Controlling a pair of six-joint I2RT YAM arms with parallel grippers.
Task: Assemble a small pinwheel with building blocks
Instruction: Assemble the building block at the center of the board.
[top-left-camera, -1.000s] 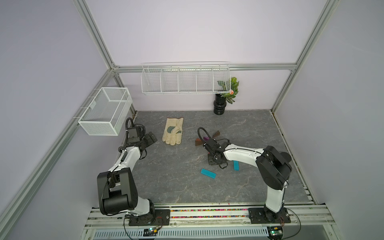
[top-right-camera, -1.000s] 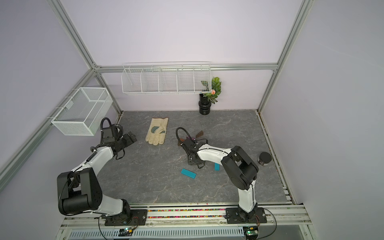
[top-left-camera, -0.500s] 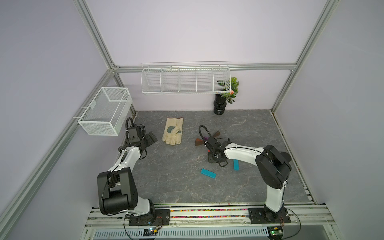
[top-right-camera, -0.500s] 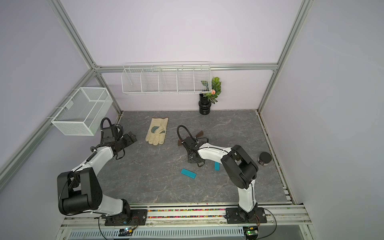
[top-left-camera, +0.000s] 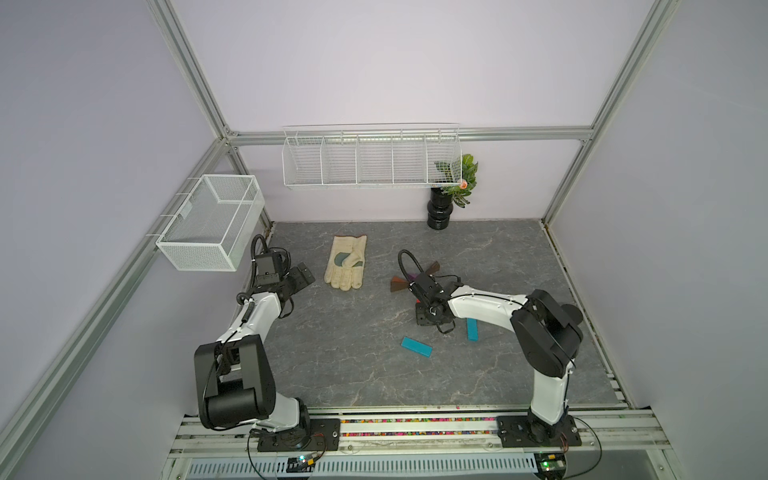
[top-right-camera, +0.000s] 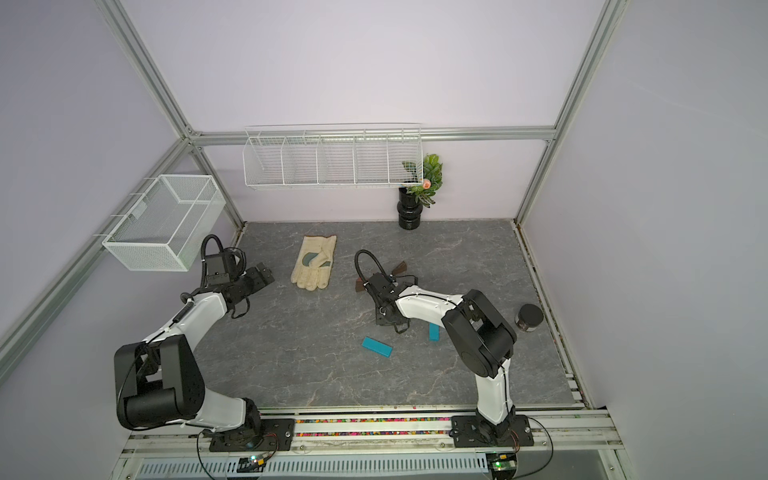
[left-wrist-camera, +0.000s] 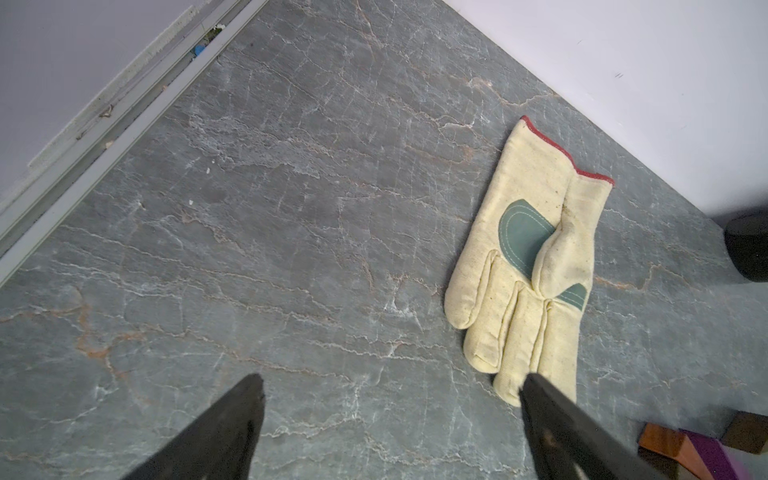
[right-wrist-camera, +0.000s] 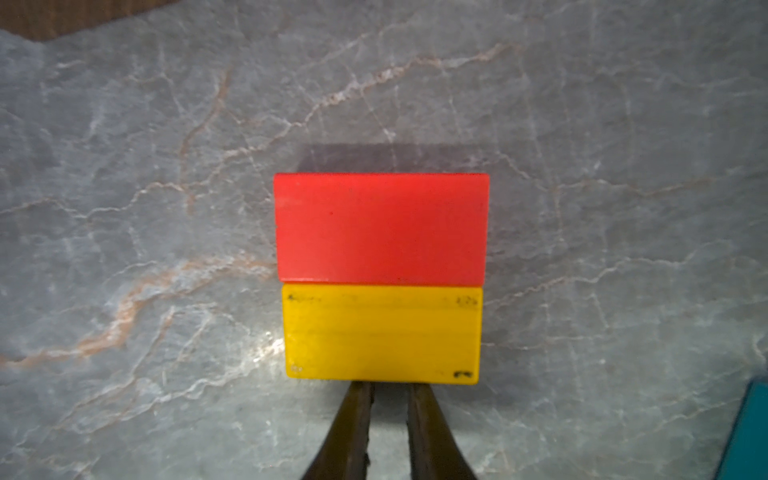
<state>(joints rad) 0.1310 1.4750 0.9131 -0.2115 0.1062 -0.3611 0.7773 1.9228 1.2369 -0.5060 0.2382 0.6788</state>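
Red block (right-wrist-camera: 380, 226) and yellow block (right-wrist-camera: 381, 332) lie flat, long sides touching, forming a square near the middle of the grey tabletop (right-wrist-camera: 124, 208). Your right gripper (right-wrist-camera: 390, 388), jaws closed on nothing, has its tips at the yellow block's outer long side. One teal bar (top-left-camera: 416, 347) and a second teal bar (top-left-camera: 472, 329) lie apart toward the front edge, with brown wedges (top-left-camera: 400, 285) further back. Your left gripper (left-wrist-camera: 390, 380) stands wide and empty near the left edge, beside the cream glove (left-wrist-camera: 532, 266).

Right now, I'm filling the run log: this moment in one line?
left claw: open, empty, near glove | right claw: shut, tips at edge of yellow block | red block: flush against yellow block
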